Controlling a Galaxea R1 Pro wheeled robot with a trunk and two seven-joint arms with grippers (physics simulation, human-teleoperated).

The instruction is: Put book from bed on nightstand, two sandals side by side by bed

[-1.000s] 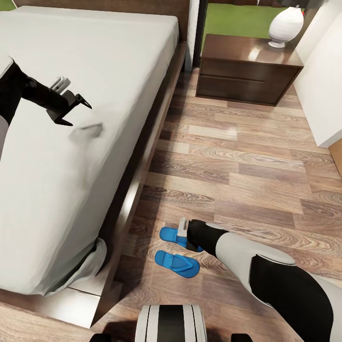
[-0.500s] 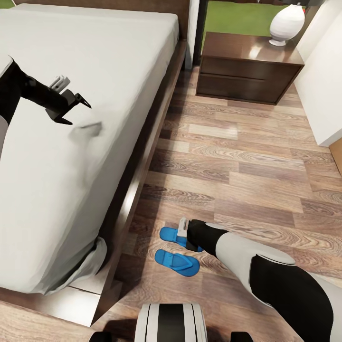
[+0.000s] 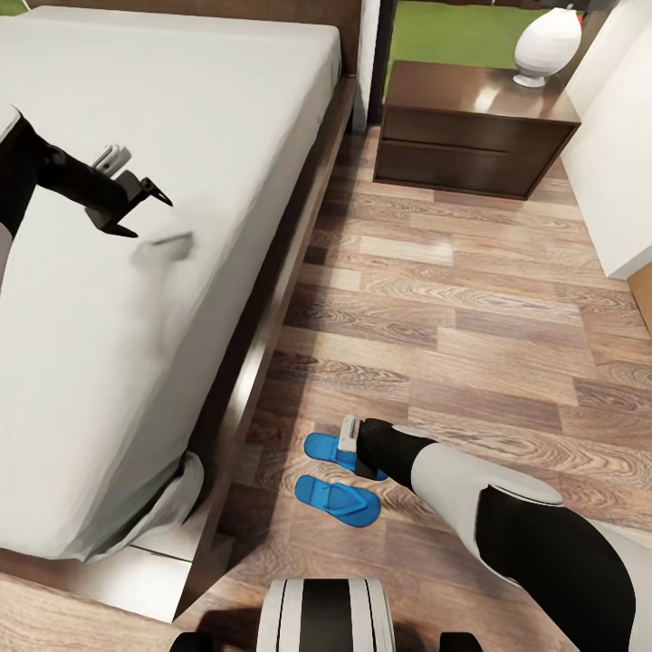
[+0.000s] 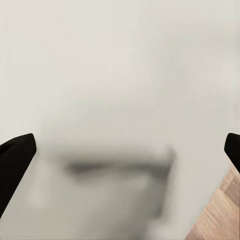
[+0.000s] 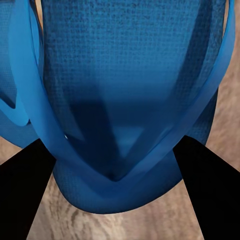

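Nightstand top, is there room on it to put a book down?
Yes. The nightstand top is bare from its bed-side edge across to the white vase, which crowds the far corner by the wall. The floor between nightstand and sandals is bare too. It is crowded around the right gripper.

The off-white mattress (image 4: 120, 60) spreads beneath the left gripper (image 4: 129, 150), whose two dark fingertips (image 4: 15, 155) stand wide apart; a blurred shadow lies between them, wood-plank floor (image 4: 222, 210) beside.

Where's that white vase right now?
In the head view, the white vase stands on the dark nightstand at upper right, right of the bed.
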